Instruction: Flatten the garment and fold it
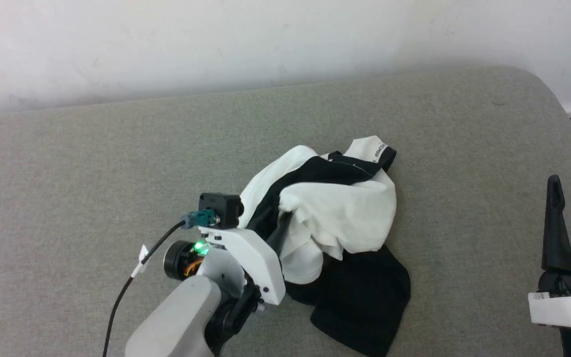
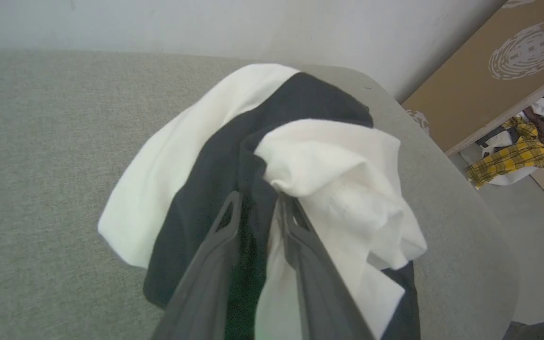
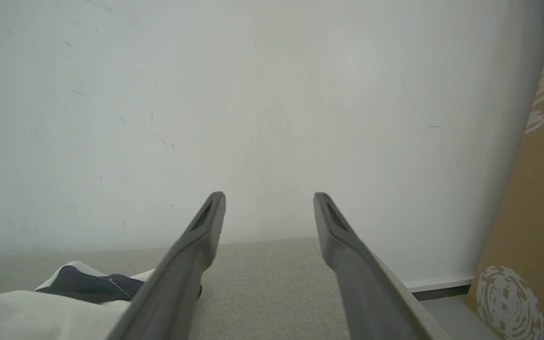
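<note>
The left arm (image 1: 181, 317) is pale grey, with a white wrist shell (image 1: 253, 258). At the shell's 11 o'clock is a black camera box (image 1: 220, 208). A teal plug (image 1: 201, 217) at the box's 8 o'clock feeds a black cable (image 1: 127, 290) bearing a white tag (image 1: 142, 258). The left gripper (image 2: 261, 203) and right gripper (image 3: 268, 200) have dark grey, tapered fingers slotted near the tips.

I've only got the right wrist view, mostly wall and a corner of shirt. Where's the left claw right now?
Observer: The left claw is pushed into the left side of the T-shirt, with cloth between its fingers. I cannot tell whether it grips.
Operator: Is the shirt flat yet?
Observer: No, it lies in a crumpled heap on the grey table, with a black sleeve spilling toward the robot.
Operator: And the collar?
Observer: On the far side, with its printed tape showing.
</note>
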